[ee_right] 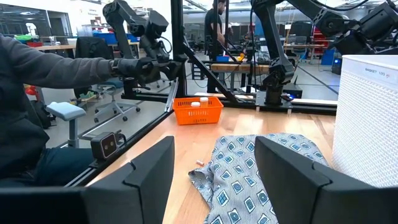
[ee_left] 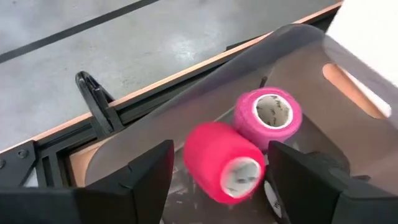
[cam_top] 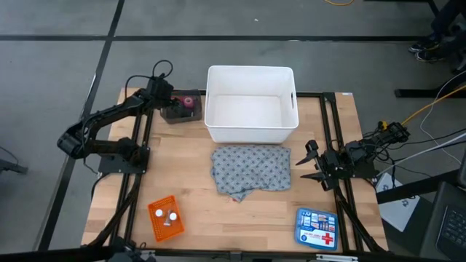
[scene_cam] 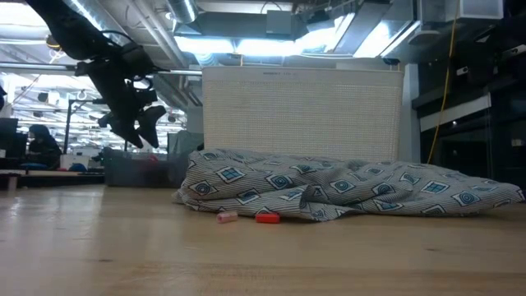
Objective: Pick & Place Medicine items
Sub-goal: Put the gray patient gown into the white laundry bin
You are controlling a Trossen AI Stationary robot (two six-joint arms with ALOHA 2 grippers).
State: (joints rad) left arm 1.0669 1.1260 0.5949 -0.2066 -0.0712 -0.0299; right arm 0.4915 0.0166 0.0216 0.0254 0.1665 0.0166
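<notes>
The left gripper (cam_top: 177, 102) hovered with jaws spread above the small dark bin (cam_top: 182, 115) at the table's (cam_top: 189, 211) far left edge. In the bin lay a red roll (ee_left: 225, 162) and a pink roll (ee_left: 268, 116), touching. They looked soft and light, best pinched across the sides. The grey cloth (cam_top: 250, 171) lay mid-table. The right gripper (cam_top: 312, 161) waited, open, at the right edge.

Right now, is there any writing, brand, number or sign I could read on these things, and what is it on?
blue first-aid box: a red cross sign on white; its printed words are too small to read.
white bin: a short line of dark print near its rim, too blurred to read.
pink roll: marks inside its core, unreadable.
</notes>
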